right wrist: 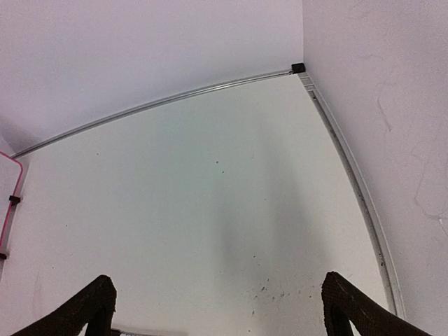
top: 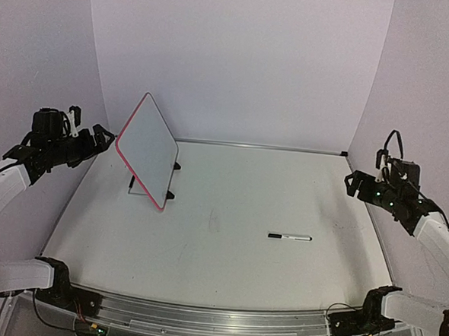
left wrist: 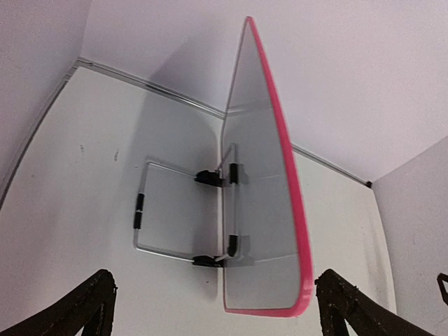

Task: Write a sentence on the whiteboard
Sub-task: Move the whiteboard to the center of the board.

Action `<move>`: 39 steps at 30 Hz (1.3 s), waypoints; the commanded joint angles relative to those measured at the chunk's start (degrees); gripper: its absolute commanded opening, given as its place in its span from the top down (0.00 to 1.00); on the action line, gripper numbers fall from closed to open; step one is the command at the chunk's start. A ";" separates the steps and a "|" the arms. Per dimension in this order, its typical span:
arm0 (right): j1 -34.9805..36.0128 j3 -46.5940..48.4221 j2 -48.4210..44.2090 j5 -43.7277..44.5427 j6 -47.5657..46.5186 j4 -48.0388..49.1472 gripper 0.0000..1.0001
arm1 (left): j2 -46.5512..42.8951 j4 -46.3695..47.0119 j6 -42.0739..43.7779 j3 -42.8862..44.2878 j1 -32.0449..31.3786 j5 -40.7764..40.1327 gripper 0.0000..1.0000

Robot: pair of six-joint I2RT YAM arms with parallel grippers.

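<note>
Spreading across the whole scene is a white table (top: 231, 191), lightly scuffed with faint grey marks, closed in by plain pale walls (top: 239, 55) at the back and on both sides. A thin metal strip (top: 264, 147) runs where the table meets the back wall. The whiteboard (top: 148, 150) stands at the back left of the table, propped on a wire stand (left wrist: 138, 210) with small black feet, and leans back rather than standing upright. In the top view its long axis runs from the far left towards the near right. Its white face is turned towards the middle and right of the table, and its grey back towards the left arm. The left wrist view shows that back nearly edge-on, with the pink-red rim along one side. A marker pen (top: 290, 237) lies flat right of centre, well apart from the board, its length running left to right. The left gripper (top: 104, 136) hangs just beside the board's left corner with its fingers spread wide and nothing between them. The right gripper (top: 353, 182) hovers over the right edge of the table, also spread wide and holding nothing.
</note>
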 commanded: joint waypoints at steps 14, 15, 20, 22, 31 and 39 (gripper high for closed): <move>13.50 4.86 5.85 -1.96 0.06 1.11 0.02 | 5.21 8.37 -5.53 1.26 3.13 0.91 0.00; 13.83 4.96 6.23 -1.90 0.05 1.15 0.02 | 5.32 8.40 -5.86 1.42 4.25 0.67 0.00; 14.95 5.50 7.88 -1.54 0.10 1.55 0.02 | 7.28 12.03 -5.95 2.46 7.69 7.51 0.00; 15.33 5.87 8.62 -1.60 -0.06 1.55 0.02 | 7.44 12.93 -5.40 3.35 7.70 9.26 0.00; 17.42 7.39 11.44 -1.90 0.05 1.55 0.02 | 25.34 3.05 -0.21 12.51 7.83 3.48 0.15; 19.88 8.44 13.05 -3.07 0.55 1.85 0.03 | 44.28 3.40 3.72 20.13 6.49 6.66 0.42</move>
